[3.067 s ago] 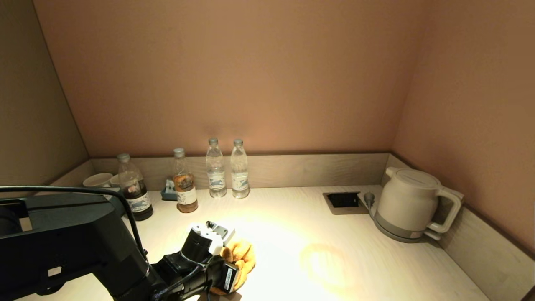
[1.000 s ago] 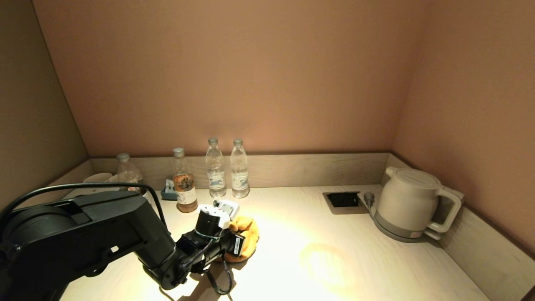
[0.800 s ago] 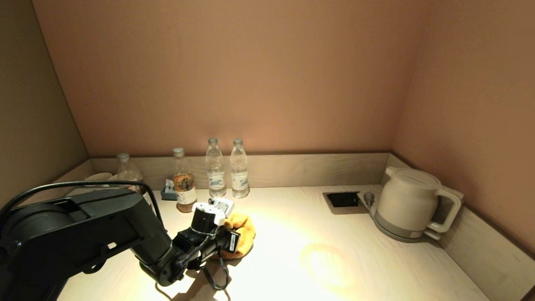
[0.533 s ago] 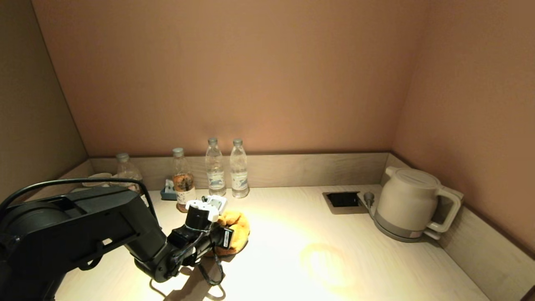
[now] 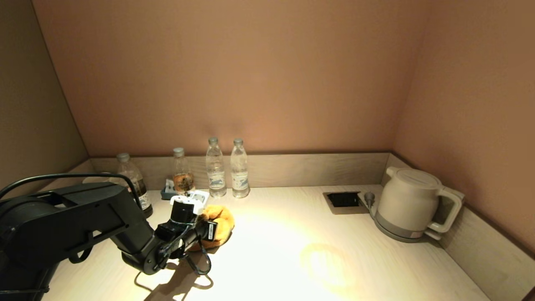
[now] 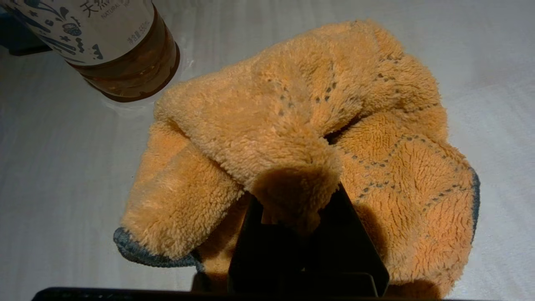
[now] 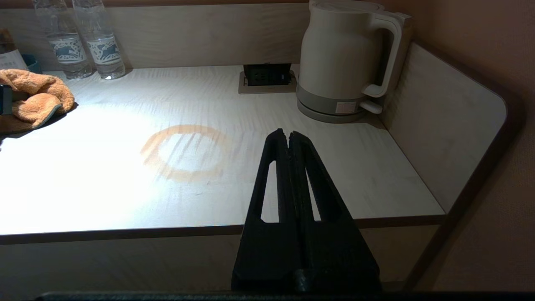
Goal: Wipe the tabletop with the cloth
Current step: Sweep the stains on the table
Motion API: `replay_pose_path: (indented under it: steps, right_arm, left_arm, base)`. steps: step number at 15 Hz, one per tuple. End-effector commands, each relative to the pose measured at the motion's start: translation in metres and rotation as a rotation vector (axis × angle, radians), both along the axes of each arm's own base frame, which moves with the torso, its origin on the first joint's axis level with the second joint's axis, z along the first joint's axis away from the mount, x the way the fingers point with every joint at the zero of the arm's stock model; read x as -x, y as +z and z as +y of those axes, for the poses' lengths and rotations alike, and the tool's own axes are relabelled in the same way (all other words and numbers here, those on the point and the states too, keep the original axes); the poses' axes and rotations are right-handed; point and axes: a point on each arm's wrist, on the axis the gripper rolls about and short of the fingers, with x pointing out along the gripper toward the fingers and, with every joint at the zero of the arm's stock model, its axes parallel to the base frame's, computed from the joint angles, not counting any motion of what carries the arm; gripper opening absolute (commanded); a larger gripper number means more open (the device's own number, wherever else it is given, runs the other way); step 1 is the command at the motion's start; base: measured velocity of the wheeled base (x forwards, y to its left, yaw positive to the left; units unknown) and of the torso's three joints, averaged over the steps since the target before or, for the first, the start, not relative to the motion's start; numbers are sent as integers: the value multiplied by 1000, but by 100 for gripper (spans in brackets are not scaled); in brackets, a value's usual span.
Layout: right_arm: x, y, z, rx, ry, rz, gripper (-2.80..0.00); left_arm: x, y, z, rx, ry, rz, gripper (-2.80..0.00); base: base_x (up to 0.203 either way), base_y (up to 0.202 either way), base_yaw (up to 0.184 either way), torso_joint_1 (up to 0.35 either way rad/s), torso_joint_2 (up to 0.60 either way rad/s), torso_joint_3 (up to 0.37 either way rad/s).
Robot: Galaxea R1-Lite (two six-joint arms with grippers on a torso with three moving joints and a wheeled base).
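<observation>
Head view: my left pincer (image 5: 209, 229) is gripping orange cloth (image 5: 218, 220) on tabletop (image 5: 292, 234); right pincer (image 7: 289, 136) is idling clenched.

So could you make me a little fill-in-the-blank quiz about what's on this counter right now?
1. The left gripper is shut on an ______ cloth.
2. The cloth lies beside a bottle of ______ liquid.
3. The white kettle stands in the counter's far ______ corner.
4. The right gripper, fingers together, hangs over the tabletop near a ______-shaped stain.

Missing words: orange; brown; right; ring
</observation>
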Motion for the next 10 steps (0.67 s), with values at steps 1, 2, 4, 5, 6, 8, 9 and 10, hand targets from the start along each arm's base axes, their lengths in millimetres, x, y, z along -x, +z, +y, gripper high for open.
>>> replay_pose_path:
  steps: [1, 2, 4, 5, 6, 8, 9, 10]
  right_arm:
    - [0, 0, 0, 0, 1, -1, -280]
    - [0, 0, 0, 0, -1, -1, -280]
    - [0, 0, 0, 0, -1, -1, -280]
    - [0, 0, 0, 0, 1, -1, -280]
    - [0, 0, 0, 0, 1, -1, -280]
    - [0, 0, 0, 0, -1, -1, -280]
    - [0, 0, 0, 0, 1, -1, -280]
    - [0, 0, 0, 0, 1, -1, -280]
  left_arm:
    - [-1, 1, 3, 6, 8, -15, -280]
    - [-2, 1, 3, 6, 9, -17, -280]
    - [-2, 1, 3, 6, 9, -17, -280]
    - [-2, -3, 3, -1, 17, -13, -280]
    - [-1, -6, 3, -5, 21, -10, -280]
    - [3, -8, -2, -8, 7, -5, -280]
    - [3, -8, -3, -8, 6, -5, -280]
    - [8, -8, -11, -9, -14, -4, -280]
  base:
    - [0, 0, 0, 0, 0, 0]
    - [0, 0, 0, 0, 0, 0]
    - [0, 0, 0, 0, 0, 0]
    - [0, 0, 0, 0, 0, 0]
    - [0, 0, 0, 0, 0, 0]
    - [0, 0, 0, 0, 0, 0]
    - [0, 0, 0, 0, 0, 0]
    - [0, 0, 0, 0, 0, 0]
